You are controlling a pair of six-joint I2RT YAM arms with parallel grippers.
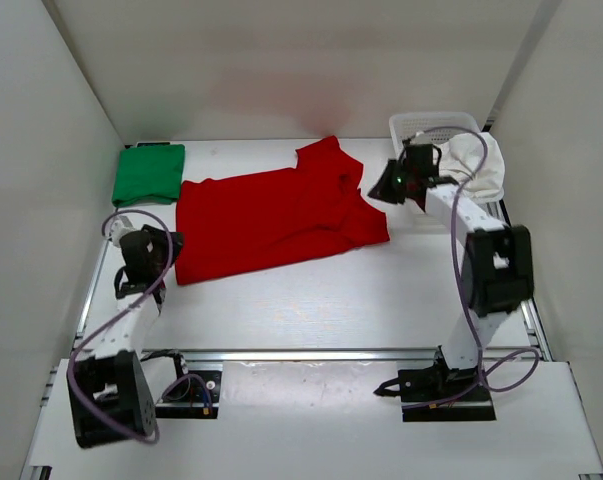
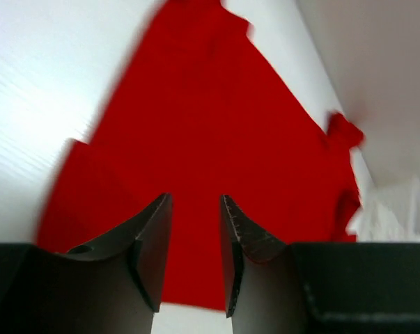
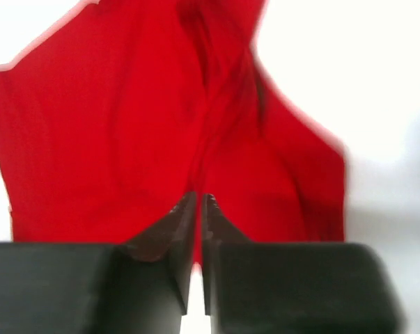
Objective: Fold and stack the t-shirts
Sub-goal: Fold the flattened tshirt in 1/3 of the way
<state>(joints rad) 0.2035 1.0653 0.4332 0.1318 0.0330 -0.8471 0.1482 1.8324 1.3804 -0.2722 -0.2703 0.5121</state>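
Left jaws apart; green t-shirt (image 1: 148, 173) only overhead

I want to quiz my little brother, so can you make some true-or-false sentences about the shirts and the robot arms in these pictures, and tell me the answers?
1. The red t-shirt lies spread out in the middle of the table. True.
2. The green t-shirt sits on top of the red one. False: it lies folded beside it, at the far left of the table.
3. The white t-shirt is folded flat on the table. False: it is bunched up over the white basket at the far right.
4. The left arm's jaws stand apart with nothing between them. True.
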